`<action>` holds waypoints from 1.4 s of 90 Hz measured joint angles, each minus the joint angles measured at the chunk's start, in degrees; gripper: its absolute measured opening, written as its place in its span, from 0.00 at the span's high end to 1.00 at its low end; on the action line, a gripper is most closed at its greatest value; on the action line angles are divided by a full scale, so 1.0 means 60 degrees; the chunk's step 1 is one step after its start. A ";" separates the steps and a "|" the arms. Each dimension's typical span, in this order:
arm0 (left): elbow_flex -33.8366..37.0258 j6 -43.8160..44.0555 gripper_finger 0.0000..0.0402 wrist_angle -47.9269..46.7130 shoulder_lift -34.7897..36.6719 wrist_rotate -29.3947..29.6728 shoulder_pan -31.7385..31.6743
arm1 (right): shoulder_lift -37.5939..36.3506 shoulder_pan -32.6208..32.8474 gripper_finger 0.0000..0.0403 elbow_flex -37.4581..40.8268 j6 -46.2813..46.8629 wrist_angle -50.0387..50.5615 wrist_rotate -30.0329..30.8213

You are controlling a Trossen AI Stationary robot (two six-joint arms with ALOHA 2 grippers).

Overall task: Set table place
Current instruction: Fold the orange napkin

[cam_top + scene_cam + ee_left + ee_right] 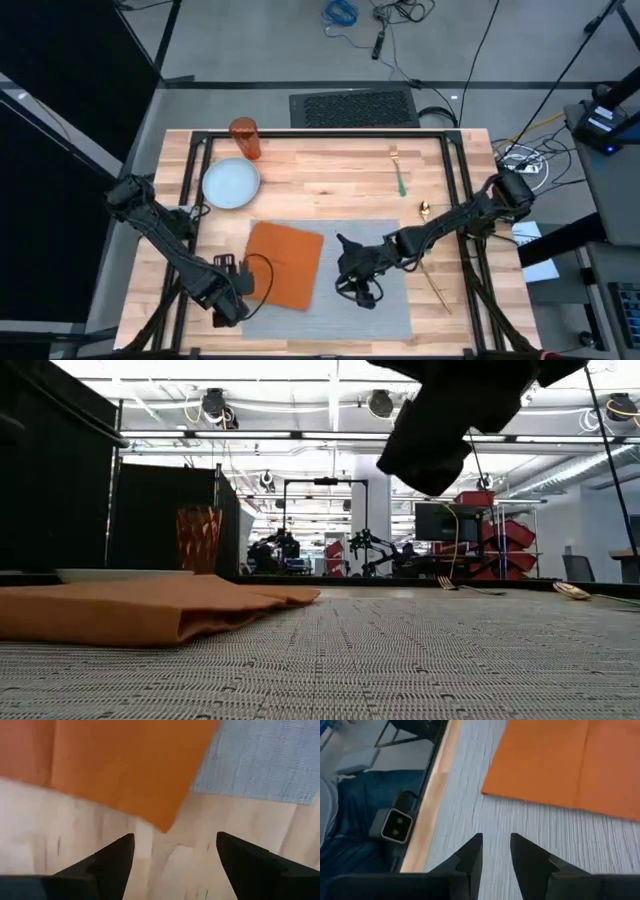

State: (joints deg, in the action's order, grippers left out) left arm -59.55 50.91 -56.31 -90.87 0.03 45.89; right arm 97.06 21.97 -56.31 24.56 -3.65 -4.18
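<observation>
A grey placemat (345,290) lies at the table's near middle. An orange napkin (285,263) lies flat on its left part, with its left edge over bare wood. My left gripper (232,297) hovers open by the napkin's near left corner (165,822), touching nothing (175,850). My right gripper (360,287) hangs above the placemat's middle, its fingers a narrow gap apart with nothing between them (496,851). A pale-blue plate (231,184) and an orange tumbler (245,138) stand at the far left.
A green-handled fork (398,176) lies at the far right. A gold spoon (424,210) and another gold piece (438,288) lie right of the placemat. A small camera (395,826) sits at the near edge, with a person's denim-clad leg (355,815) beyond it.
</observation>
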 joint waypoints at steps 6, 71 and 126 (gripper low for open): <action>0.0000 -0.0322 0.34 0.0054 -0.0111 0.0000 0.0001 | 0.0000 0.0038 0.79 0.0000 0.0071 -0.0303 0.0028; 0.0000 -0.2566 0.34 0.1330 -0.1075 0.0816 -0.0711 | -0.0004 0.0106 0.79 0.0000 0.0047 -0.0979 0.0432; -0.0011 -0.3059 0.46 0.2696 -0.1293 0.1035 -0.0903 | -0.0007 0.0106 0.79 0.0000 0.0011 -0.1029 0.0738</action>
State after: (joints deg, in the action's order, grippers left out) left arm -59.61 32.56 -40.13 -98.63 6.24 40.47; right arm 97.01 22.61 -56.31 24.63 -9.82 0.25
